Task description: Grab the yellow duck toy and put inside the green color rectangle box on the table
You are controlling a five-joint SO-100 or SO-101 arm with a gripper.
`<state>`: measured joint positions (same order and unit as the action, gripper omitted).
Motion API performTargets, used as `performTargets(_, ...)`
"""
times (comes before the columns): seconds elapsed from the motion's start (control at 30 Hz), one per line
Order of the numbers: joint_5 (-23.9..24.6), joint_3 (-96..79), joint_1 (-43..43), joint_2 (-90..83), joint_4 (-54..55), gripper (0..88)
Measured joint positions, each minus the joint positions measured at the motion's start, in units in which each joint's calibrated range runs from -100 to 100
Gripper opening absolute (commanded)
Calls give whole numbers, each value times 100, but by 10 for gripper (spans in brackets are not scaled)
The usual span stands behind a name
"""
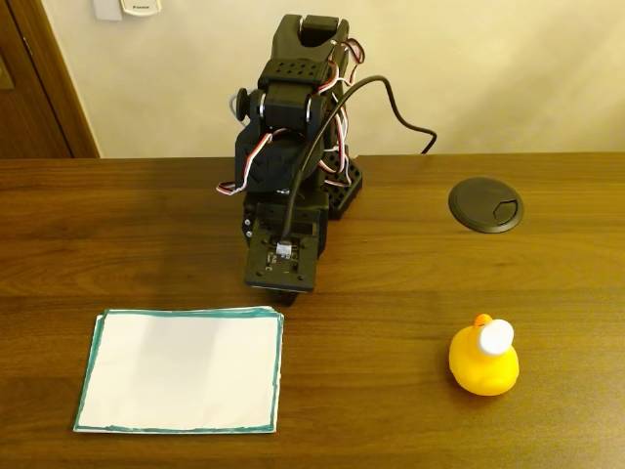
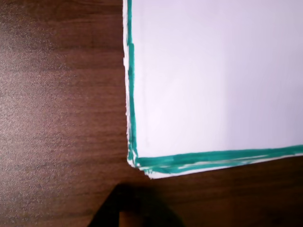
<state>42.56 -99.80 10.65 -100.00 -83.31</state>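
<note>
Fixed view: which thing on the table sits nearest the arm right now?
The green-bordered paper sheet, its top right corner just below the arm; the duck and the round black grommet sit farther right.

We see a black arm (image 1: pixel 290 147) of blocky printed segments, looped with red-and-white wires and one thick black cable (image 1: pixel 376 93).

Arm: black, folded low at the back of the table (image 1: pixel 547 283), gripper (image 1: pixel 285 293) pointing down just above the sheet's upper right corner
Sheet: the green color rectangle box (image 1: pixel 181 369), front left, bare
Duck: the yellow duck toy (image 1: pixel 483 360), front right, upright
Grommet: round black grommet (image 1: pixel 485 204), behind the duck
</note>
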Motion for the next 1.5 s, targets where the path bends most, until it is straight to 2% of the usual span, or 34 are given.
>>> performTargets(1.33,10,0,36,0,0,16)
performTargets(1.5,190,0,-82,0,-39,17)
